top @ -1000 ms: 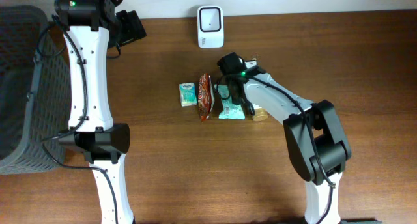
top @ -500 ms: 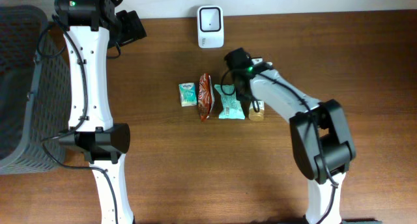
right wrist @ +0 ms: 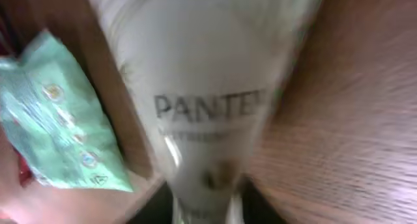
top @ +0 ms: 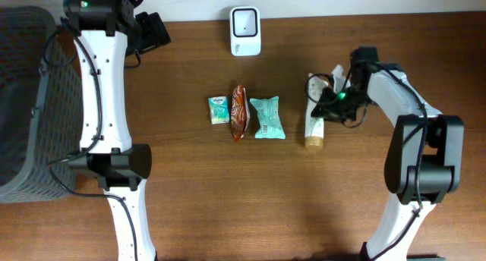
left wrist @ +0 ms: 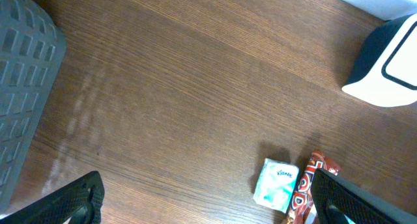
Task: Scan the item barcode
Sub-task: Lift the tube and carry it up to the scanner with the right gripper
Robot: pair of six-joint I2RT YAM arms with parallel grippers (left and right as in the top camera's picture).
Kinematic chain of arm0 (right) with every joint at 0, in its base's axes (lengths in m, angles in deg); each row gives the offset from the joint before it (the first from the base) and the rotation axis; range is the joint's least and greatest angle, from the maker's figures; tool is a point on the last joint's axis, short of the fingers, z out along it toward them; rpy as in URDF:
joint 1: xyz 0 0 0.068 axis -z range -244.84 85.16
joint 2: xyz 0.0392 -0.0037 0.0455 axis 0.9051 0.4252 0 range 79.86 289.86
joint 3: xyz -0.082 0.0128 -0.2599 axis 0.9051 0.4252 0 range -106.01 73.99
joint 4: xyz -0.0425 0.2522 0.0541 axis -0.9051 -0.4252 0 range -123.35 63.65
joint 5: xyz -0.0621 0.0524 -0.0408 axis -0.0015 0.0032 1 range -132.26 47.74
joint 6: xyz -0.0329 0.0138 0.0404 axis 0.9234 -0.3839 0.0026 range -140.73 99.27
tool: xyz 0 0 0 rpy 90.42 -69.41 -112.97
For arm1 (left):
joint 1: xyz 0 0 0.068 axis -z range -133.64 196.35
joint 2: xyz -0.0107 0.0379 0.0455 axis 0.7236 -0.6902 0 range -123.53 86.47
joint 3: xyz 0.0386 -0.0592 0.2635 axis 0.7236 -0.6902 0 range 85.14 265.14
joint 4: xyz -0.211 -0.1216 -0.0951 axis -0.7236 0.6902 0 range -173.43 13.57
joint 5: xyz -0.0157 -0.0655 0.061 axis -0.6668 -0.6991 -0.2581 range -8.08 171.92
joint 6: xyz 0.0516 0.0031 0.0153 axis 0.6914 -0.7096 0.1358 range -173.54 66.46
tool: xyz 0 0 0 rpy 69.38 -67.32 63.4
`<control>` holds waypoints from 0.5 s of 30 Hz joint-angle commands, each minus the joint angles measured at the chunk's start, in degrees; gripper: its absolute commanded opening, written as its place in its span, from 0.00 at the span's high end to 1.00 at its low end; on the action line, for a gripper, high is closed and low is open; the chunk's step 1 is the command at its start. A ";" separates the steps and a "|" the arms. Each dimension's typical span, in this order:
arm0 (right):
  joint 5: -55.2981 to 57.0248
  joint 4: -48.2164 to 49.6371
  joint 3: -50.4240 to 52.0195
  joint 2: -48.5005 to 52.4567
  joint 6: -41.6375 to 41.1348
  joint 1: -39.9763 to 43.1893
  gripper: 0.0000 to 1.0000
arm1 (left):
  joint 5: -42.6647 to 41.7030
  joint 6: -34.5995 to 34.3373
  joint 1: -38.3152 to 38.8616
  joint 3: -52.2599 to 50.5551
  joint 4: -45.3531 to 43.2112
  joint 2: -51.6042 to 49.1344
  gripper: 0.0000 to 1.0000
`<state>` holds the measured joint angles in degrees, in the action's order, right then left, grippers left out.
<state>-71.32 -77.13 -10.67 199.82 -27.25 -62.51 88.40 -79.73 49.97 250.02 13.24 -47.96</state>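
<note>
The Pantene tube (top: 314,124) is held in the right gripper (top: 326,102); the left gripper (top: 156,31) gapes apart. A loose pinch could drop the slick tube short of the scanner (top: 245,31).

The right gripper (top: 328,102), formerly above the green packet (top: 266,117), now sits right of the item row, at the upper part of the white Pantene tube (top: 314,124). The tube, earlier just beside the packet, now is held farther right, apart from it.
</note>
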 commanded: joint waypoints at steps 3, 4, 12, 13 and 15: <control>1.36 1.73 1.20 0.31 1.33 -3.17 0.50 | 0.66 0.13 -0.04 0.17 0.07 0.31 0.01; 2.40 2.01 1.20 0.31 0.55 -3.56 0.49 | 0.66 0.11 -0.04 0.17 0.07 0.31 0.01; 8.76 4.57 1.18 0.31 -5.62 -6.60 0.73 | 0.66 0.11 -0.04 0.17 0.07 0.31 0.01; 8.74 4.59 1.07 0.31 -6.32 -6.60 0.79 | 0.66 0.11 -0.04 0.17 0.07 0.31 0.01; 8.74 3.82 0.09 0.28 -6.45 -6.60 0.85 | 0.63 0.11 -0.04 0.17 0.07 0.31 0.01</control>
<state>-63.67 -72.68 -9.73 199.97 -31.60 -68.63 88.40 -79.73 49.97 250.02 13.24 -47.96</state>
